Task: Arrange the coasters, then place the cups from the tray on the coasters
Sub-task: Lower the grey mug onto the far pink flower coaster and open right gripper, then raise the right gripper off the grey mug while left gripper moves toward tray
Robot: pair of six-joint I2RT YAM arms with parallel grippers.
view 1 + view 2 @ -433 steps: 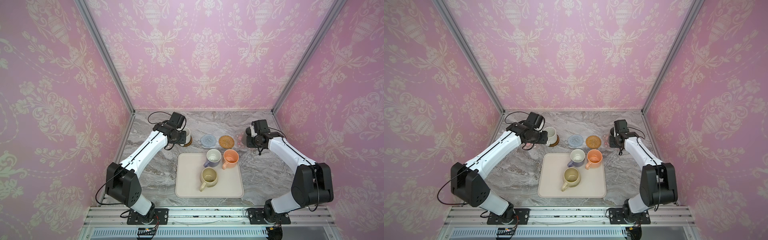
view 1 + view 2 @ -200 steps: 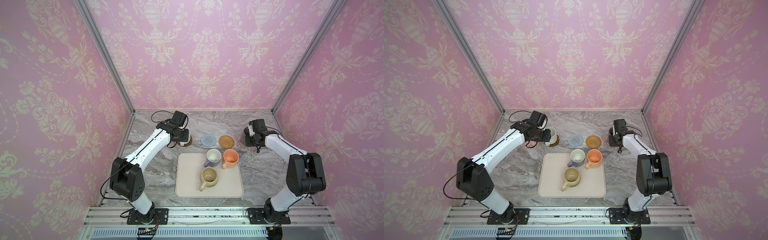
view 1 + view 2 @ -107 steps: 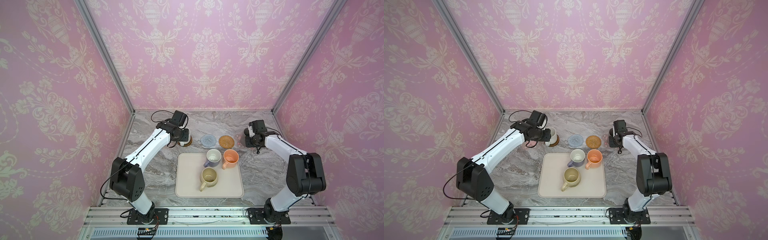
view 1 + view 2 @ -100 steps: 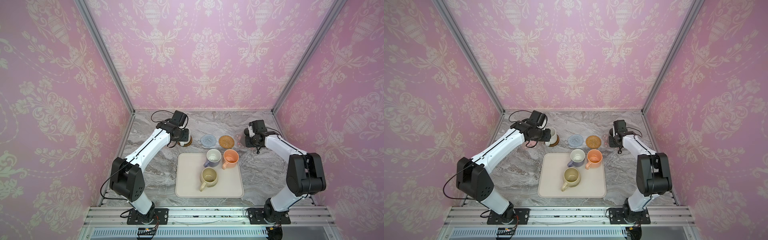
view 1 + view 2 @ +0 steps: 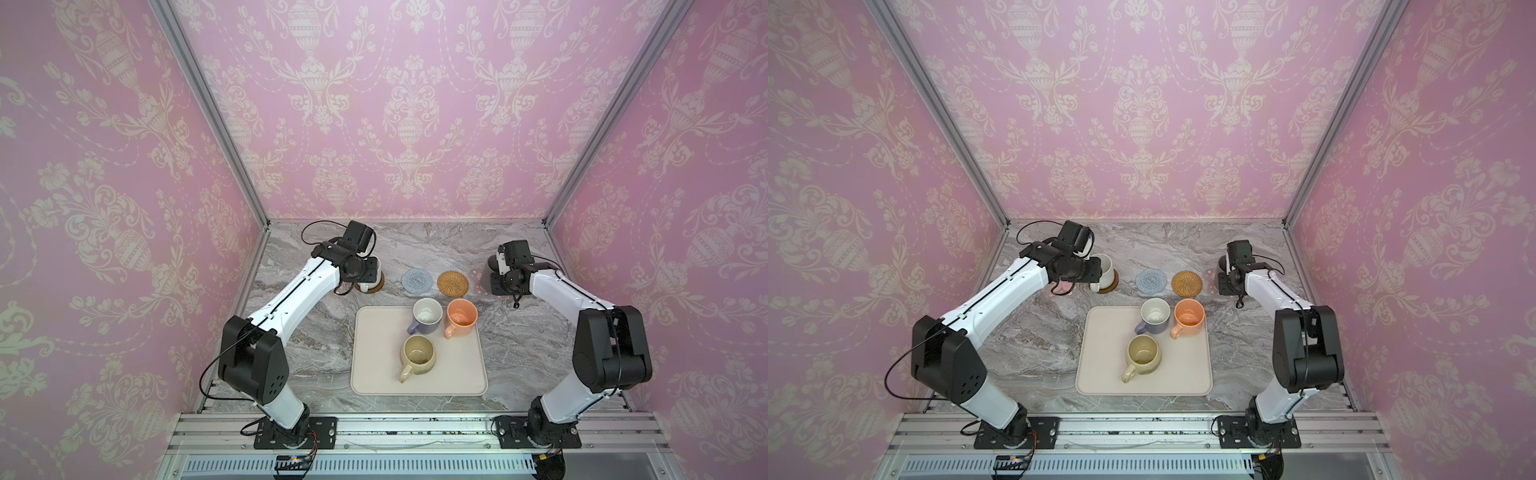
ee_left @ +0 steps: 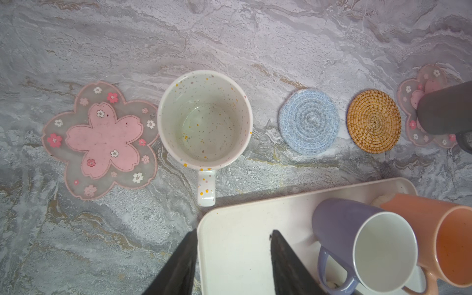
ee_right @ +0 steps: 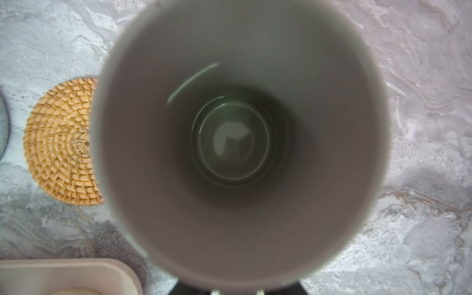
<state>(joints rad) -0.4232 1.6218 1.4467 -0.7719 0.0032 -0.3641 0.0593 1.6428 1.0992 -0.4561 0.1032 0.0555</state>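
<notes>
Plainly, the coming move turns on the tray cups and which arm lies nearer. The left tool (image 6: 233, 232) hangs with its jaws apart and nothing between them, just at 6 o'clock of the white cup (image 6: 204, 120), whose handle points toward it. That cup stands on the wooden coaster (image 5: 379, 284).

In a top view the lavender cup (image 5: 426, 316) lies at about 4 o'clock from this tool, handle toward 7 o'clock, so I judge the left arm the fitter one to take it. The peach cup (image 5: 461, 318), just beside it at 3 o'clock, is nearer the right tool (image 5: 496, 284). That tool sits at the grey cup (image 7: 237, 143), which stands on the 3 o'clock pink coaster (image 6: 413, 102). Whether its jaws grip the handle I cannot tell.

Five coasters run in a row on the desk (image 5: 311, 332), at 12 o'clock of the tray (image 5: 374, 353). The 9 o'clock pink coaster (image 6: 102, 138), blue-grey coaster (image 6: 309, 121) and rattan coaster (image 6: 374, 121) lie bare. Five cups: two on coasters and three on the tray, with the cream-yellow cup (image 5: 417, 353) at 6 o'clock of the lavender one.
</notes>
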